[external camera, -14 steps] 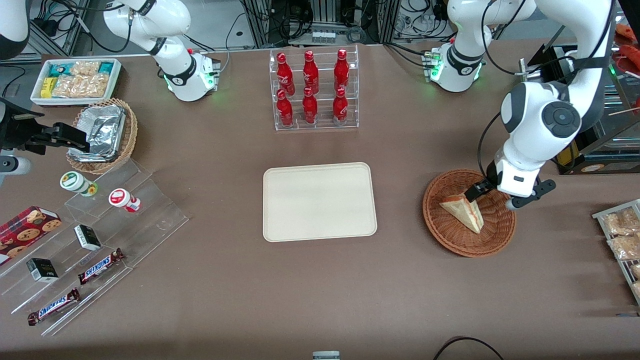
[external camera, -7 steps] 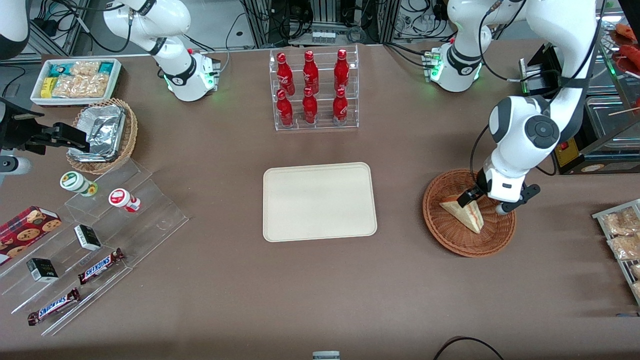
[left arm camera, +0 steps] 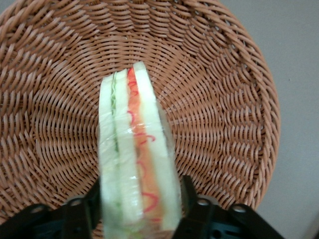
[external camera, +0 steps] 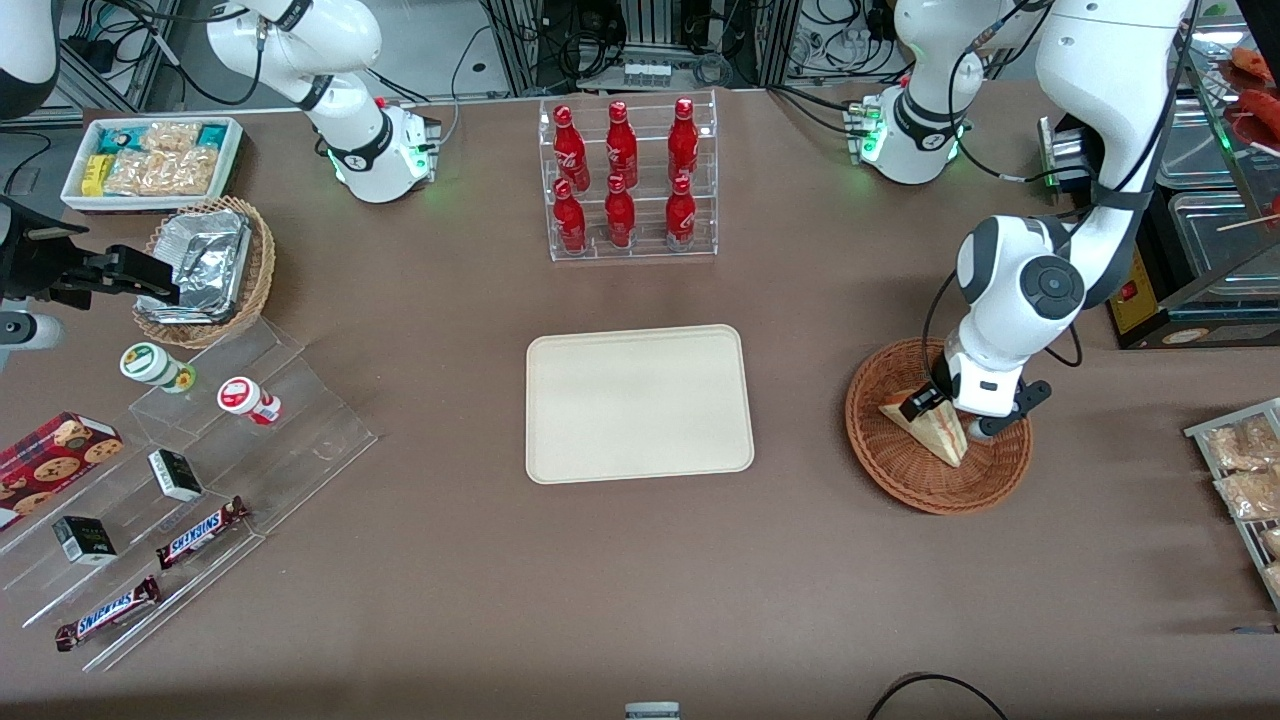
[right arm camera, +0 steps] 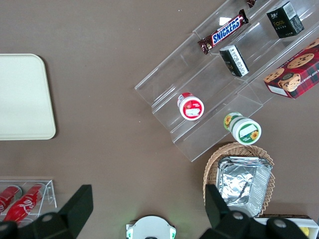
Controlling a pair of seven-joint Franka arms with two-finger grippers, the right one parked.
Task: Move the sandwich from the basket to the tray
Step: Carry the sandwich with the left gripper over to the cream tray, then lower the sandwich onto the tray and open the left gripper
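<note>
1. The sandwich (left arm camera: 137, 164) stands on its edge in the basket (external camera: 905, 475), toward the working arm's end of the surface
2. The claw (left arm camera: 139, 211) is low in the basket, open, one finger on each side of the sandwich
3. The tray (external camera: 640, 403) lies well apart from the basket

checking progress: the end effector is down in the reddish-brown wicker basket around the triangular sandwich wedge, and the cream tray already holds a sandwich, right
Not quite. The flat cream-beige rectangular plastic tray holds nothing, as the front view shows. The rest stands: the end effector is down in the round reddish-brown woven wicker basket, its fingers on either side of the triangular pale-bread sandwich wedge, the only sandwich in view.
</note>
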